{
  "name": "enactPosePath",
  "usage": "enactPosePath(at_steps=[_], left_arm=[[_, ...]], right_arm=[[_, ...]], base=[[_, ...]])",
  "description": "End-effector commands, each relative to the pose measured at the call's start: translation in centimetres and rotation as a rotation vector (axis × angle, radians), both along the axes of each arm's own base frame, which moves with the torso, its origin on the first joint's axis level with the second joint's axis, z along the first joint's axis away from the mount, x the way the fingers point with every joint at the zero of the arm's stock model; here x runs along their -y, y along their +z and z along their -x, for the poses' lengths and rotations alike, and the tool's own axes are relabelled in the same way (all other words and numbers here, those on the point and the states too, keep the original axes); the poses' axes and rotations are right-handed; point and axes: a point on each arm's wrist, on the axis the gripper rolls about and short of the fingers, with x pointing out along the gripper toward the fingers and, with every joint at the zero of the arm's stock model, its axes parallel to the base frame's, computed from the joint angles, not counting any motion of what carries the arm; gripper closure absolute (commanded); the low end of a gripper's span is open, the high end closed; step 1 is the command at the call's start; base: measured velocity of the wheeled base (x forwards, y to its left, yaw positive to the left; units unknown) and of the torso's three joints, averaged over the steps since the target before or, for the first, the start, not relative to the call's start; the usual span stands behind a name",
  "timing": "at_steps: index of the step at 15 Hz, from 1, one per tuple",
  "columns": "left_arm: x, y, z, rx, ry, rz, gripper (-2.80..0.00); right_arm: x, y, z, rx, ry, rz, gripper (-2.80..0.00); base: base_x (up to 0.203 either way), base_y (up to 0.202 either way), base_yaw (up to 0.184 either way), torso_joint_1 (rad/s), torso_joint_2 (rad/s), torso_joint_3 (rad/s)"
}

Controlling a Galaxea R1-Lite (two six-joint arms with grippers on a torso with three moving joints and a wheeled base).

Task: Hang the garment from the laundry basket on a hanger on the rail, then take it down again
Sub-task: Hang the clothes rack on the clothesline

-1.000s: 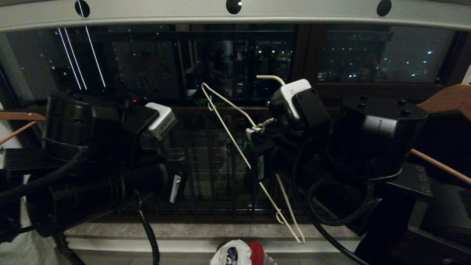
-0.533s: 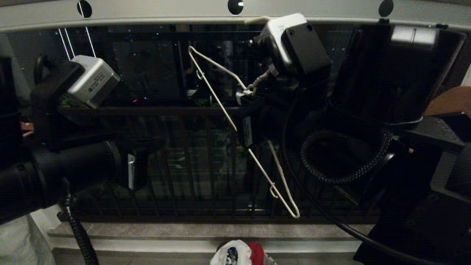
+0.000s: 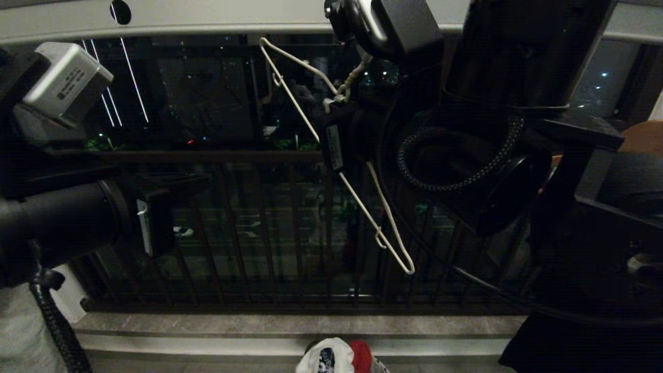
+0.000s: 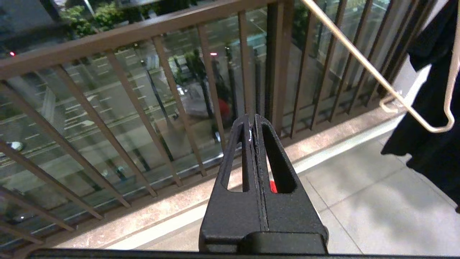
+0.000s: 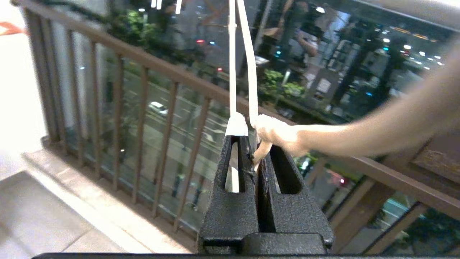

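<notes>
Progress looks slight: our right claw grips the bare hanger below the rail, our left claw is clenched empty, and the garment lies in the laundry basket.

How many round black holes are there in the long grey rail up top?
2 show in the pale grey flat metal rail: one hole towards the left, one partly behind the right arm. More may be hidden behind that arm.

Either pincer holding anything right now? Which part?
Right pincer is shut on the thin white wire hanger, at its twisted neck. Left pincer is shut on nothing.
</notes>
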Motion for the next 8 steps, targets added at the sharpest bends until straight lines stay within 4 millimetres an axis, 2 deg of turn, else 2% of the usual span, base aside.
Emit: enactPosePath(at_steps=[1,5,8], left_arm=[[-0.2,0.1,0.1,0.007,0.008,0.005,0.0],[-0.2,0.2,0.1,0.008,0.009,0.005,0.0],[-0.2,0.2,0.1,0.008,0.009,0.005,0.0]], right_arm=[[0.0,0.0,-1.2,0.002,-0.028,0.001,0.0],[0.5,-0.3,-2.0,-0.008,-0.051,0.012,0.0],[0.1,-0.9,-2.4,-0.018,-0.05,0.027,0.0]], base=[[0.0,0.0,0.0,0.0,0.0,0.0],[0.0,0.0,0.0,0.0,0.0,0.0],[0.0,0.0,0.0,0.0,0.0,0.0]])
